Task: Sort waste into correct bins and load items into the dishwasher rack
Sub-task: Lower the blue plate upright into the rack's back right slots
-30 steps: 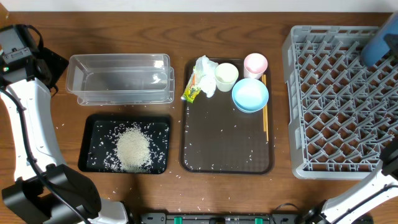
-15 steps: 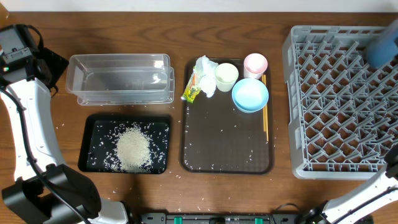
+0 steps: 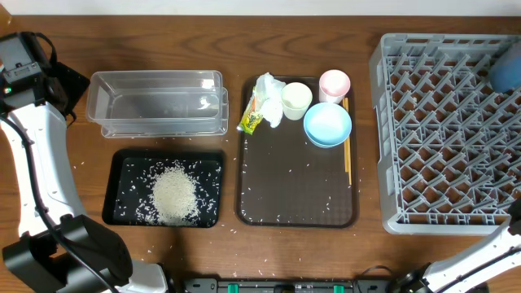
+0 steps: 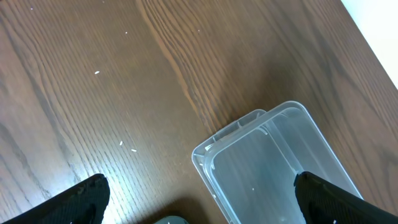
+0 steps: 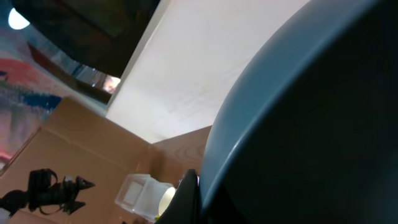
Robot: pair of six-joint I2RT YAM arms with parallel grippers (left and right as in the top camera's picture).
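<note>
Already sorted: rice grains (image 3: 173,194) are lying in the black tray (image 3: 122,167), lower left.
Brown tray (image 3: 297,187), centre: tissue (image 3: 267,88), wrapper (image 3: 251,120), white cup (image 3: 295,99), pink cup (image 3: 334,83) and light-blue bowl (image 3: 327,124) are waiting.
Clear tub (image 3: 155,104), upper left: sitting empty.
Left gripper (image 4: 199,202): jaws hanging wide apart.
Right gripper: clamping blue plate (image 3: 508,75) over rack (image 3: 440,138), right edge.

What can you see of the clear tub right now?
The clear tub is a transparent rectangular plastic container with rounded corners, upright and open-topped, looking empty. Its rim shows doubled and offset, perhaps a nested second piece. It rests on the wooden table, behind the black tray and left of the brown tray, apart from both.
</note>
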